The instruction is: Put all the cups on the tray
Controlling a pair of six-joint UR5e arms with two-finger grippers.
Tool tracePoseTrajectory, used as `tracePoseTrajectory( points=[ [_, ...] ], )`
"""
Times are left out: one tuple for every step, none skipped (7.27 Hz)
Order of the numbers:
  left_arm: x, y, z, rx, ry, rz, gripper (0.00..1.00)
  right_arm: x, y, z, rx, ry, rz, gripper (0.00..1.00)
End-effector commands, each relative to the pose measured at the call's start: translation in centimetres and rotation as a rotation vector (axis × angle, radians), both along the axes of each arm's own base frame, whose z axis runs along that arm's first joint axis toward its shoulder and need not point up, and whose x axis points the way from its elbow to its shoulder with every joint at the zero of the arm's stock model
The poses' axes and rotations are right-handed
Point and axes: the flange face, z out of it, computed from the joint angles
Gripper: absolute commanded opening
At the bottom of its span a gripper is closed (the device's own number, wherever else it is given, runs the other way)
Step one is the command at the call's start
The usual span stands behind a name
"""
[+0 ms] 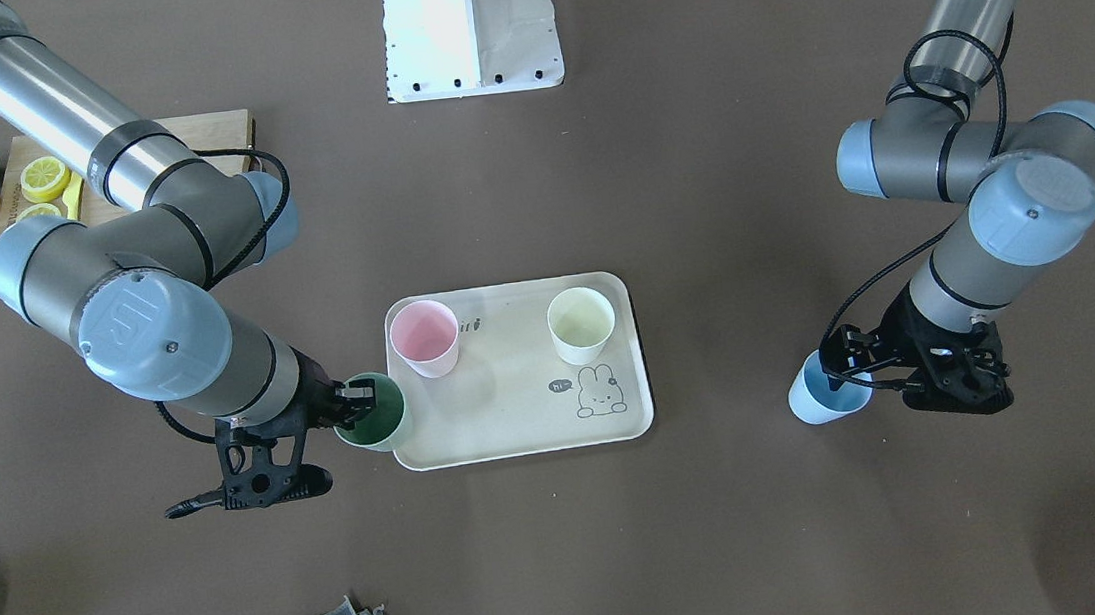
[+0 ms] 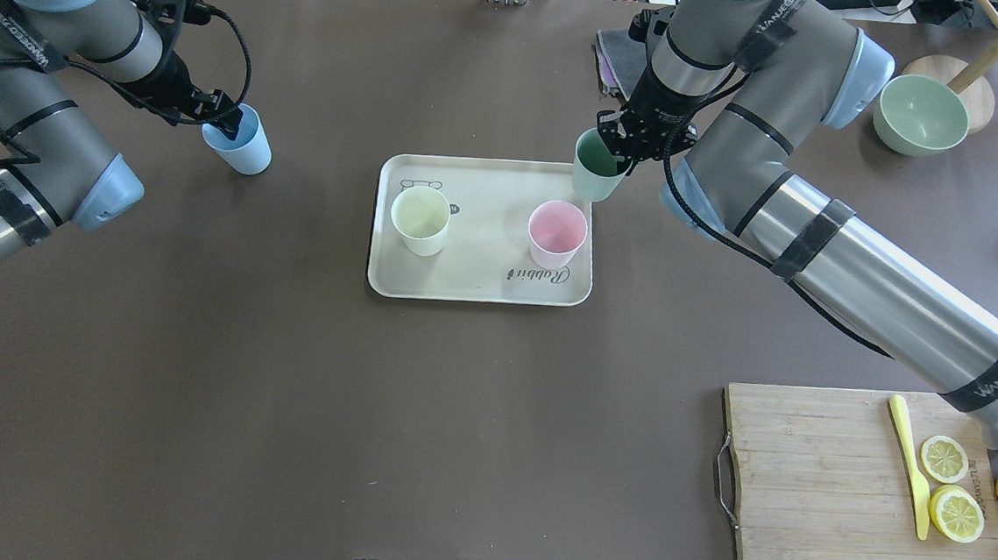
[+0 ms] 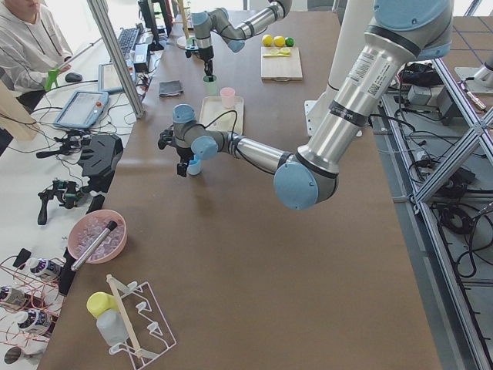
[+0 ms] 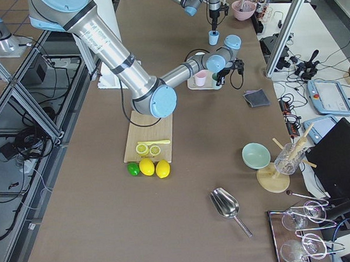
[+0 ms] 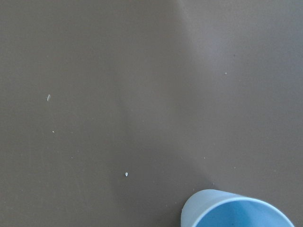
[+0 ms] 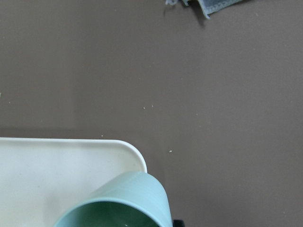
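right gripper [image 2: 619, 150]: jaws pinching rim of green cup [image 2: 596, 174], one finger inside, one outside. cup upright, overlapping tray [image 2: 474, 265] corner at tray's 1 o'clock, overhead view. left gripper [image 2: 227, 123]: jaws wide open around rim of blue cup [image 2: 243, 152]. cup upright, well apart from tray at its 10 o'clock. on tray: pink cup [image 2: 557, 234] at 3 o'clock, cream cup [image 2: 420, 220] at 9 o'clock, both upright.

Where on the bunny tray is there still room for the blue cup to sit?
The tray has a bare strip down its middle, between the pink cup and the cream cup, and bare room beside the bunny drawing. The corner by the pink cup is crowded: the green cup is held there by the right gripper.
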Motion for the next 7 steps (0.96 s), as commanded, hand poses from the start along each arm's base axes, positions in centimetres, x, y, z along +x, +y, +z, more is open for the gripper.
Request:
tracePoseTrajectory(
  points=[
    [0.3, -0.3, -0.8, 0.003, 0.003, 0.004, 0.00, -1.0, 0.1, -1.6, 0.014, 0.005, 0.017, 0.00],
    [0.7, -1.0, -3.2, -0.001, 0.016, -0.001, 0.00, -1.1, 0.1, -1.9, 0.006, 0.004, 0.025, 0.00],
    [1.5, -2.4, -7.6, -0.017, 0.007, -0.005, 0.00, -1.2, -0.1, -2.5, -0.011, 0.002, 0.041, 0.00],
    [2.3, -3.0, -11.2, -0.041, 0.025, -0.035, 0.00, -2.0, -0.1, -2.8, -0.024, 0.003, 0.045, 0.00],
    [5.5, -1.9, -14.5, -0.072, 0.060, -0.048, 0.00, -2.5, 0.0, -2.5, -0.006, -0.011, 0.042, 0.98],
    [8.7, -0.3, -16.8, -0.099, 0.089, -0.050, 0.00, -2.5, -0.2, -1.9, -0.002, -0.014, 0.044, 1.00],
    [11.9, 1.6, -19.0, -0.129, 0.112, -0.046, 0.00, -1.9, -0.4, -2.1, 0.001, -0.020, 0.049, 1.00]
  ],
)
